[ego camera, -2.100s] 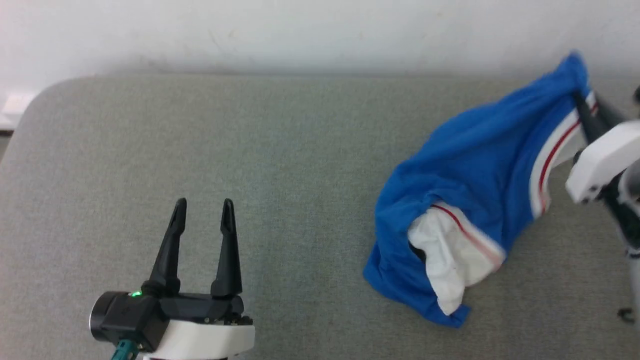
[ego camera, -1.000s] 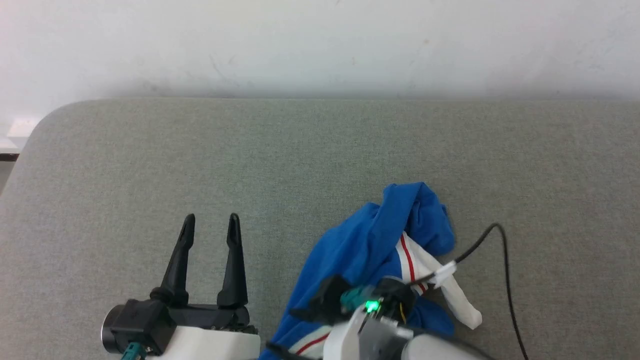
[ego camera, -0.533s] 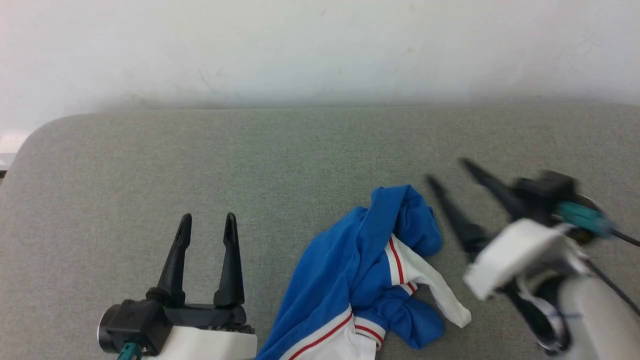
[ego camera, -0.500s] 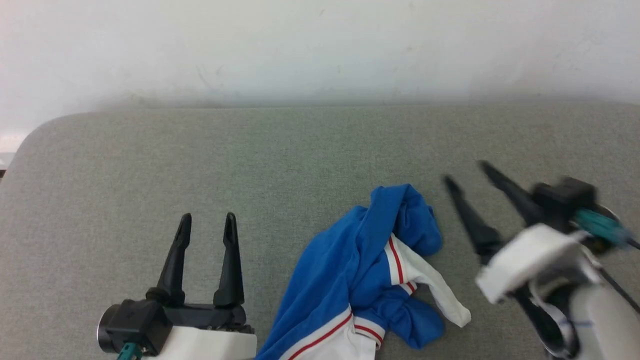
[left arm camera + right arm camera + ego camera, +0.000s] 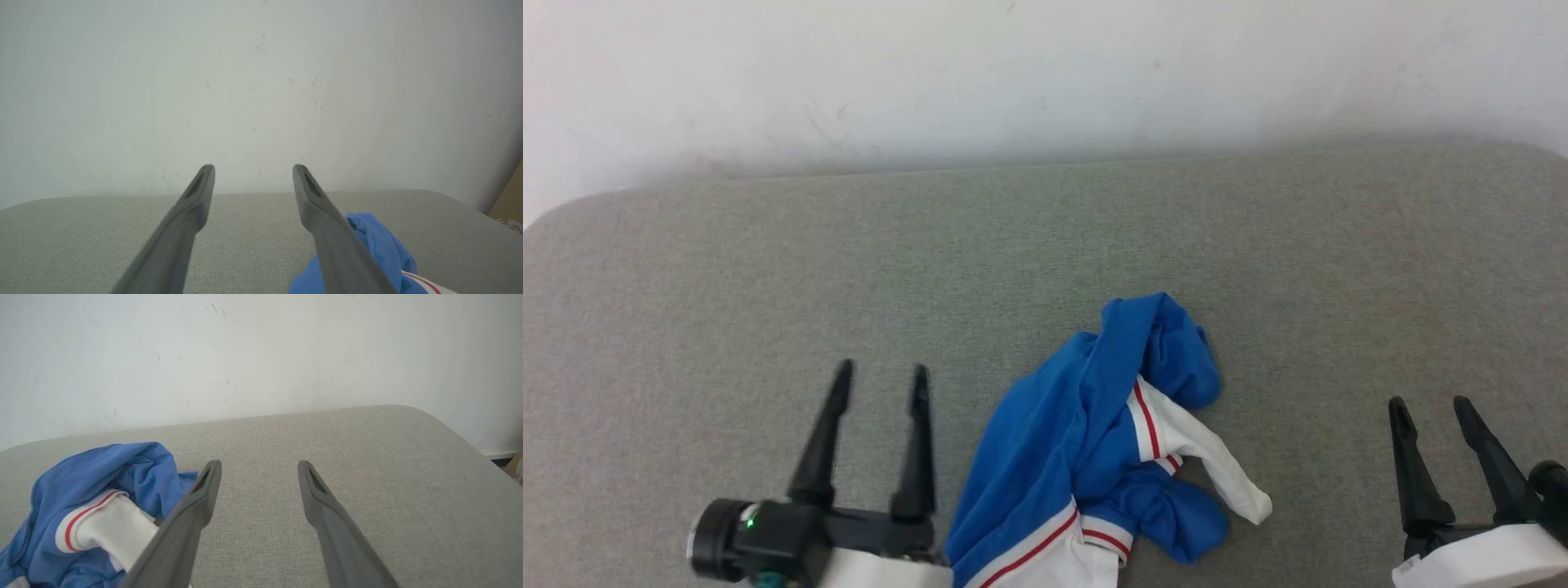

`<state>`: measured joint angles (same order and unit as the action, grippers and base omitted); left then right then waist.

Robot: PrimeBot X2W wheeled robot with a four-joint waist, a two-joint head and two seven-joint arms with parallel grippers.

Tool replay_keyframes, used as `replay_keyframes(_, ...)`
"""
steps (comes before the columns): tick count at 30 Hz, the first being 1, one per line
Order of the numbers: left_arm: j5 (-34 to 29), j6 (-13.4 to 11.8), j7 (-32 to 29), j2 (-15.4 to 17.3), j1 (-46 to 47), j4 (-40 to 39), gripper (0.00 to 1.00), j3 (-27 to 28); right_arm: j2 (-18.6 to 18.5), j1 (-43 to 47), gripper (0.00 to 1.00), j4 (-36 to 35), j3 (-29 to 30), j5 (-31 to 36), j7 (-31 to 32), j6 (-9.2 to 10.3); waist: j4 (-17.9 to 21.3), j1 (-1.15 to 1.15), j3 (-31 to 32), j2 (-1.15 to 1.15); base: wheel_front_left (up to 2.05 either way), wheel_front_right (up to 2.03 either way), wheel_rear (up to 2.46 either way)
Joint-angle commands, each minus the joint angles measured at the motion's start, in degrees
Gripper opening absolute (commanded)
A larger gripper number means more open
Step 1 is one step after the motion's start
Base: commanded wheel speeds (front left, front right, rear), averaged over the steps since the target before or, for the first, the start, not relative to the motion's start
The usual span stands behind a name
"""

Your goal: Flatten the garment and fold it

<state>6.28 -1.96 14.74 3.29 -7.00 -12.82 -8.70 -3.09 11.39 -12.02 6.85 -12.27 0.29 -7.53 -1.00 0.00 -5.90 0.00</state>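
Between the left hand (image 5: 882,370) and right hand (image 5: 1429,403), both wide and empty, the crumpled garment (image 5: 1045,441) slants from near-left to far-right.

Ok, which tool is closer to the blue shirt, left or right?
Left. The left tool sits open just beside the left edge of the garment, apart from it. The right tool, also open, is farther off on its right, beyond the white sleeve.
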Motion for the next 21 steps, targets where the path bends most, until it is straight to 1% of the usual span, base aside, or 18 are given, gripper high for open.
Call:
replay_keyframes(1,-1.8,1.1,0.3,0.8,-0.5,0.6,1.0,-1.2,0.2,0.4,1.0,0.0,0.2,-0.3,-0.8,0.04,0.6,0.0,0.0,0.0,0.0,0.0,0.0)
replay_keyframes(3,-3.4,2.5,-0.4,2.1,-0.5,2.0,1.0,-3.3,0.2,0.2,1.0,-0.1,0.2,0.4,-1.2,0.04,0.9,0.0,0.0,0.0,0.0,0.0,0.0)
replay_keyframes(4,-3.8,4.0,-2.4,3.0,-0.5,2.7,1.0,-4.7,0.2,0.0,1.0,-0.1,0.1,0.4,-1.2,0.04,1.0,0.0,0.1,0.0,0.0,0.0,0.0)
replay_keyframes(6,-4.7,5.9,-8.2,5.0,-0.9,3.3,1.0,-6.9,0.2,-0.4,1.0,-0.2,0.2,0.5,-1.2,0.04,1.2,0.0,0.1,0.0,0.0,0.0,0.0)
replay_keyframes(8,-5.1,7.1,-14.0,7.0,-1.7,2.7,1.0,-8.7,0.2,-0.6,1.0,-0.2,0.1,0.5,-1.2,0.04,1.2,0.0,0.0,0.0,0.0,0.0,0.0)
replay_keyframes(9,-5.1,7.1,-14.0,7.0,-1.7,2.7,1.0,-8.7,0.2,-0.6,1.0,-0.2,0.1,0.5,-1.2,0.04,1.2,0.0,0.0,0.0,0.0,0.0,0.0)
replay_keyframes(12,-5.4,8.0,-20.6,9.6,-3.1,0.9,1.0,-10.7,0.2,-0.5,1.0,0.1,0.1,0.3,-1.3,0.04,0.8,0.0,-0.6,0.0,0.0,0.0,0.0)
replay_keyframes(15,-5.7,8.6,-24.5,12.0,-3.4,1.8,1.0,-12.4,0.2,-0.6,1.0,0.5,-0.5,0.0,-1.5,0.04,0.4,0.0,-1.5,0.0,0.0,0.0,0.0)
replay_keyframes(17,-5.0,8.9,-26.2,12.8,-3.2,3.3,1.0,-13.6,0.2,-0.9,1.0,0.8,-0.9,-0.2,-1.6,0.04,0.2,0.0,-2.1,0.0,0.0,0.0,0.0)
replay_keyframes(20,-4.5,9.1,-27.0,14.2,-1.5,6.5,1.0,-15.2,0.2,-1.7,1.0,1.2,-1.1,-0.3,-1.8,0.04,-0.2,0.0,-2.7,0.0,0.0,0.0,0.0)
replay_keyframes(21,-4.0,9.2,-27.1,14.3,-0.9,7.6,0.98,-15.6,0.2,-2.0,1.0,1.3,-1.2,-0.2,-1.8,0.04,-0.2,0.0,-2.8,0.0,0.0,0.0,0.0)
